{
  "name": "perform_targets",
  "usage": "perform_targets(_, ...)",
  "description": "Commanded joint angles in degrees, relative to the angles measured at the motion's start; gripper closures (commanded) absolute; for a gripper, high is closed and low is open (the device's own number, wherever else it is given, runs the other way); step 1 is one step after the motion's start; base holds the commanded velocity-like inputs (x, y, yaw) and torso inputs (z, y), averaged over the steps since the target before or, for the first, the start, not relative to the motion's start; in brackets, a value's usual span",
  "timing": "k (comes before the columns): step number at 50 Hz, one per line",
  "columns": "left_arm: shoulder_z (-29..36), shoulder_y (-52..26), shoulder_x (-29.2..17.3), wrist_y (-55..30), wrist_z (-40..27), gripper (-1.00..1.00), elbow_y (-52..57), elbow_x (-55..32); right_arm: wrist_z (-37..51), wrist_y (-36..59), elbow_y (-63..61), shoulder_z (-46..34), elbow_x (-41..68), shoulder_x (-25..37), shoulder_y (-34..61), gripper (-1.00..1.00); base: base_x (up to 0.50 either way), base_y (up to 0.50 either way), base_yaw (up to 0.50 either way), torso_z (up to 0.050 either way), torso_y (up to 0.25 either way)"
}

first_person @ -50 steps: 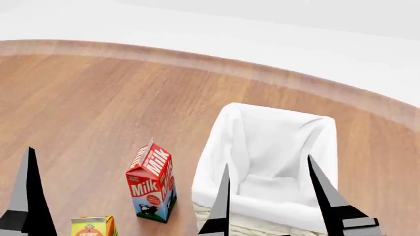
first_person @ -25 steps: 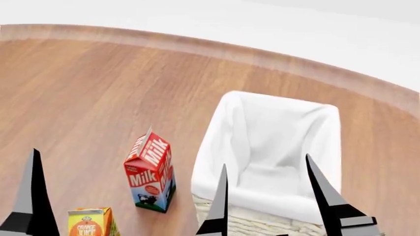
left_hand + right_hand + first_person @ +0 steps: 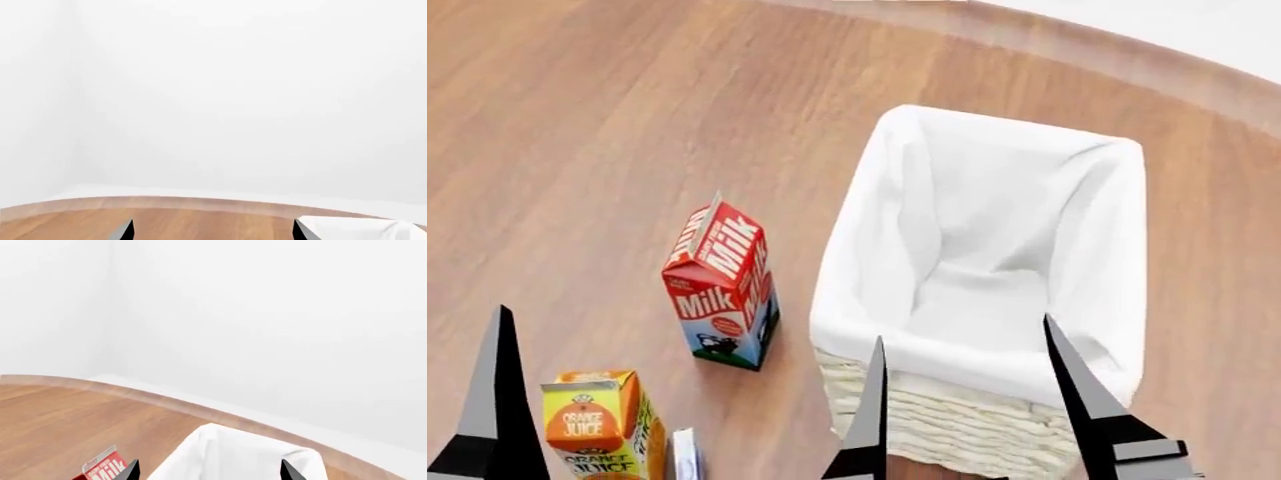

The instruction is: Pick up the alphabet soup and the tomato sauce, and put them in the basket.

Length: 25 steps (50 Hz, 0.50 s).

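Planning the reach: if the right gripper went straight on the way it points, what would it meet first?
Most likely the basket: the right wrist view shows its cloth-lined rim straight ahead between the open right gripper's fingers. Whether it would pass above the rim is unclear.

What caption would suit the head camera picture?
Open grippers above a wooden floor with an empty basket, a milk carton and an orange juice carton.
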Motion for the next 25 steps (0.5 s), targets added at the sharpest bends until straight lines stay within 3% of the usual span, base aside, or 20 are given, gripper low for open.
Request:
perform_targets(1,0.36,-0.11,-0.88,0.82,-0.74,-1.00,-0.37,-0.55,0.26,-0.17,0.19,-0.46,-0.02,0.24,0.07,-1.00,0.00,0.00,0.00,0.041,-0.182)
perform_targets(7,-0.89,0.32,-0.59,2.50,-1.05,-1.00,-0.71,-2.36,0.46,-0.22,0.11,-0.26,0.26,0.35,-0.05,-1.00,0.00,0.00,0.00,0.040,-0.145)
perform_targets(25,-2.32,-0.18,-3.13,2.90,-3.60,-1.00,1.32,-4.75,1.26,0.09,-0.40,-2.99,-0.57,0.48,-1.32,-1.00,0.00,0.00,0.00,0.000,0.000)
